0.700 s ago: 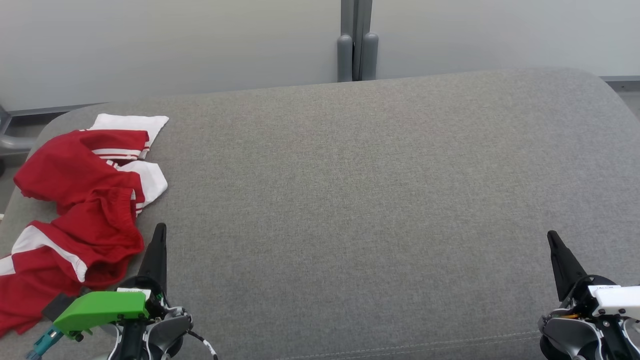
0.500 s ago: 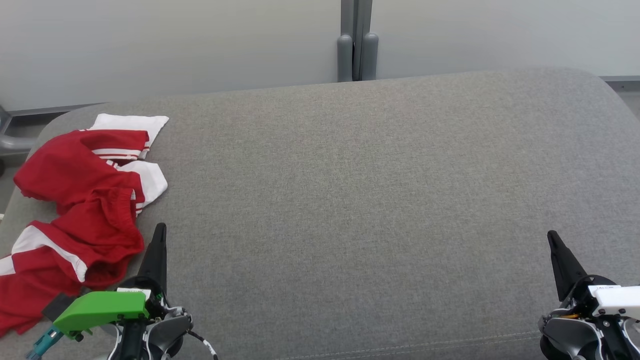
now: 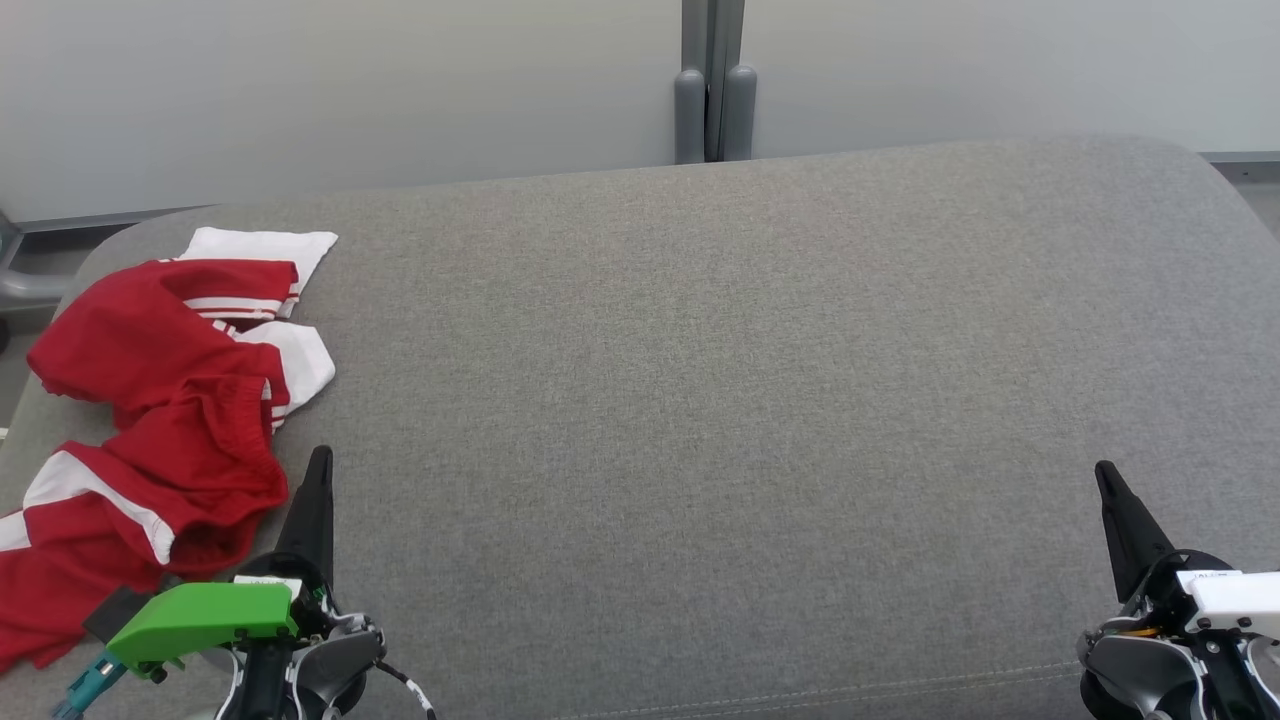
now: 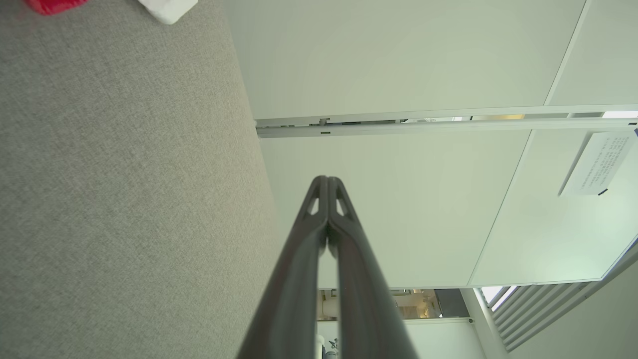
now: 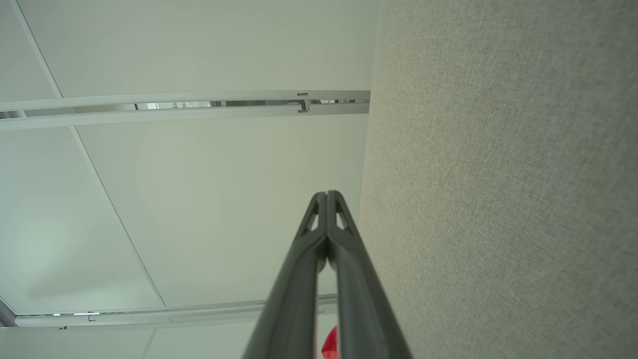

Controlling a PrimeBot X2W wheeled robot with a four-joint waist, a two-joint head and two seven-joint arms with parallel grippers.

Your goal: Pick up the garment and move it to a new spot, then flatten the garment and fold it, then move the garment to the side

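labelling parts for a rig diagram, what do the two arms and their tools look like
The left tool and right tool are each two long, dark, tapering fingers with small cut-outs near the tips. The left carries a bright green cover, a teal plug and a black-and-white cable; the right a white cover.

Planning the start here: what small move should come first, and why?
Probably open the left gripper and ease it left over the garment. The garment lies crumpled and unheld at the grey cushion's left end, close beside that shut gripper; the right gripper, also shut, sits far across.
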